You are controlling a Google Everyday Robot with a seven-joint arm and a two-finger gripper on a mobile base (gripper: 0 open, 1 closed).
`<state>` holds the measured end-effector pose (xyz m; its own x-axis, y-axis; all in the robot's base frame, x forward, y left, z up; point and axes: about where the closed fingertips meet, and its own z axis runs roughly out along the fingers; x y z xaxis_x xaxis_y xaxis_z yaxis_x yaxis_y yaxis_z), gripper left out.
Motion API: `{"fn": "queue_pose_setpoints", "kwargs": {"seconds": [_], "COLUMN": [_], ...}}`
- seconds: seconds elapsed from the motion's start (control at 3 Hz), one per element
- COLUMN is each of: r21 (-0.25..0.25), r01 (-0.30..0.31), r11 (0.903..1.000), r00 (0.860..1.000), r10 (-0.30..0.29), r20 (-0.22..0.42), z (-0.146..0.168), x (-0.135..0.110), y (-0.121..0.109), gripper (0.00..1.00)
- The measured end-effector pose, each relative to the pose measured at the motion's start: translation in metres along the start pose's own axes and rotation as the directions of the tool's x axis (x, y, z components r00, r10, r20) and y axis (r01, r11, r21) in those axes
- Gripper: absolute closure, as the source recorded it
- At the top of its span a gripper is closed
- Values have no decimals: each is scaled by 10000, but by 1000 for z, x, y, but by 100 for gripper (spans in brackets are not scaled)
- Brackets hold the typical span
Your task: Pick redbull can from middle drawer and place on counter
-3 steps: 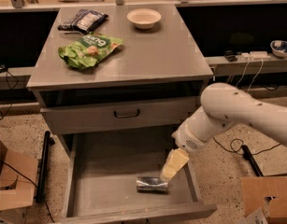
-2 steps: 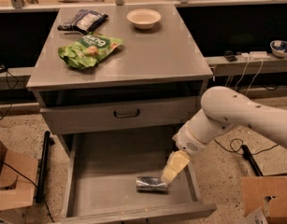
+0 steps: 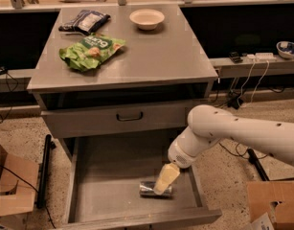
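The redbull can lies on its side on the floor of the open middle drawer, near its front right. My gripper hangs from the white arm, reaches down into the drawer and overlaps the can's right end, hiding part of it. Whether it touches the can does not show. The counter is the grey top of the cabinet above.
On the counter lie a green snack bag, a dark snack bag and a white bowl. The closed upper drawer front with a dark handle sits above the open drawer. Cardboard boxes stand at the left and right.
My gripper has moved down and to the left, still over the can's right end. The can has not moved.
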<state>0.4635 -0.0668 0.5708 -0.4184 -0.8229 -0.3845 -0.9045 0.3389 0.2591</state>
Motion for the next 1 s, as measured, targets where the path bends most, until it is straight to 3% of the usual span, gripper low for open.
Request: {"fn": "queue_pose_setpoints", "kwargs": {"seconds": [1.0], "r21": [-86], "r01": [-1271], "r11": [9919], "r00": [9909], "r10": [1274], "r20": [443], "z": [136], "x": [35], "y": [-43], "gripper": [0]}}
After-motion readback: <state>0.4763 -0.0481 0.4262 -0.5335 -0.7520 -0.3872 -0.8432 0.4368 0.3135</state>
